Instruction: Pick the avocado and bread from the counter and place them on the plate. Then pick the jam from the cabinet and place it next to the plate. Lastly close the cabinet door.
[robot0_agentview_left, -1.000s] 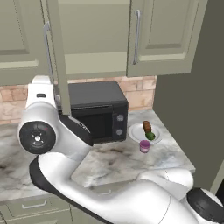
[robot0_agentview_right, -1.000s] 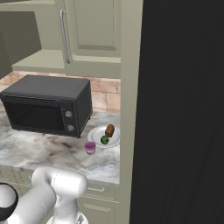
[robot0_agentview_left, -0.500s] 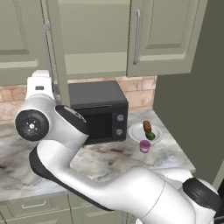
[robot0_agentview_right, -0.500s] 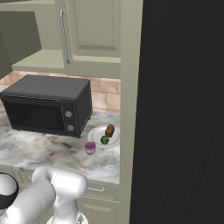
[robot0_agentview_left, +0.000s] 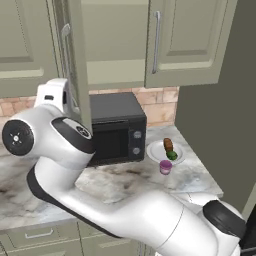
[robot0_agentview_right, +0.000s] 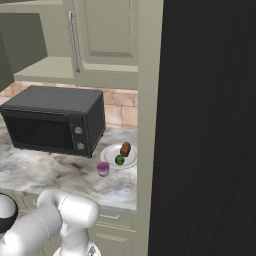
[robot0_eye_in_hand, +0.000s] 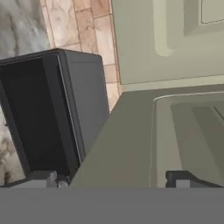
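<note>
hand (robot0_eye_in_hand: 111, 179) raised at the open cabinet door (robot0_agentview_left: 75, 65), fingers spread wide either side of its edge, gripping nothing. riding higher than a second ago, elbow lifted. avocado (robot0_agentview_left: 172, 155) and bread (robot0_agentview_left: 168, 144) sitting on plate (robot0_agentview_left: 154, 150), jam (robot0_agentview_left: 165, 167) just beside it on the bench (robot0_agentview_left: 120, 182).

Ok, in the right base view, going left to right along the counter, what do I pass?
Microwave → jam → plate, with the avocado on its left part, then the bread.
</note>
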